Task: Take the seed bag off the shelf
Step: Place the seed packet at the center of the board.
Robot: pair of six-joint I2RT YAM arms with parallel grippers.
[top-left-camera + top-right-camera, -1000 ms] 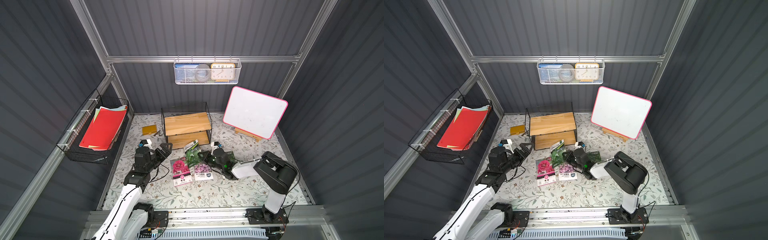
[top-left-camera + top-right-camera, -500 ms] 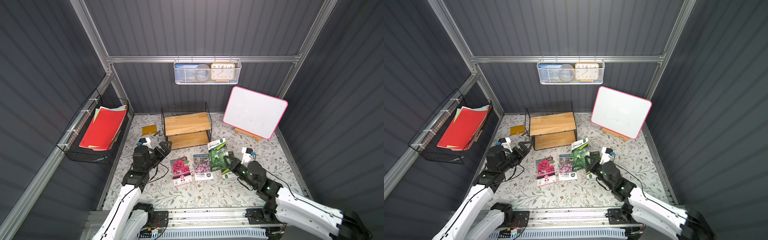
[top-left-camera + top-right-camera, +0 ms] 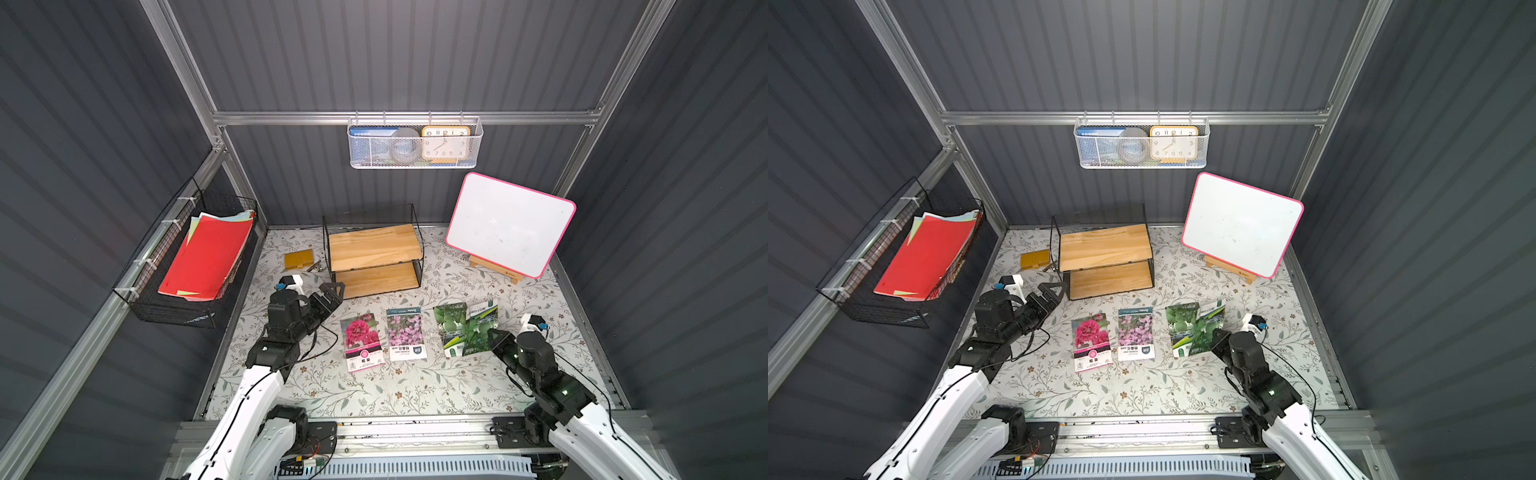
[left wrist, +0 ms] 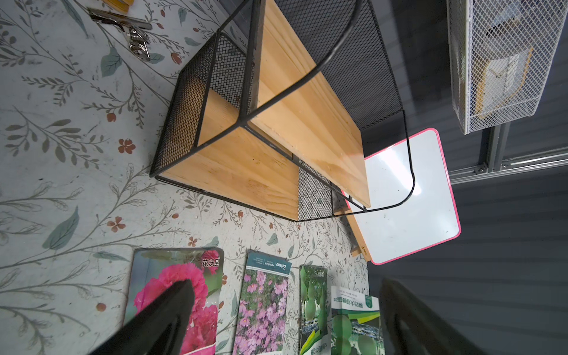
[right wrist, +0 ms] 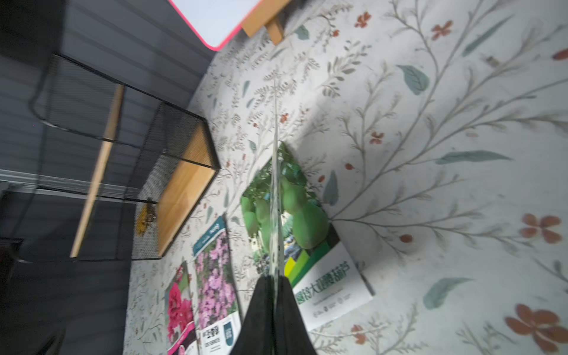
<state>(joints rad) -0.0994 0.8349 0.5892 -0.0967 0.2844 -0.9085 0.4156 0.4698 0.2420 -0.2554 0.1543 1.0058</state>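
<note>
Grey ribbed walls box in a floral-print tabletop (image 3: 415, 390).

- Right of centre in both top views, a pink-rimmed whiteboard (image 3: 509, 224) leans on a wooden easel.
- At the left edge hangs a black wire basket (image 3: 166, 307) of red papers. At upper centre, a white mesh basket (image 3: 415, 160) holding a clock hangs on the back rail.
- At centre stands the shelf (image 3: 374, 247); I see both wooden boards bare.
- Just off its lower-left corner hangs my left gripper (image 3: 333, 292), fingers wide apart with nothing between them.
- Lower right of centre, my right gripper (image 3: 493, 336) has its fingers pressed together on the green seed bag (image 3: 482, 322). The right wrist view shows the bag edge-on between the pads.
- That bag is off the shelf, out over the tabletop, overlapping a gourd seed packet (image 3: 449, 328) that lies flat. I can't tell whether its far end touches down.
- Left of those, lying flat: purple-flower packet (image 3: 405, 332), then pink-flower packet (image 3: 361, 340).
- Left of the shelf: small yellow pad (image 3: 298, 259) and metal clip (image 4: 136, 46).
</note>
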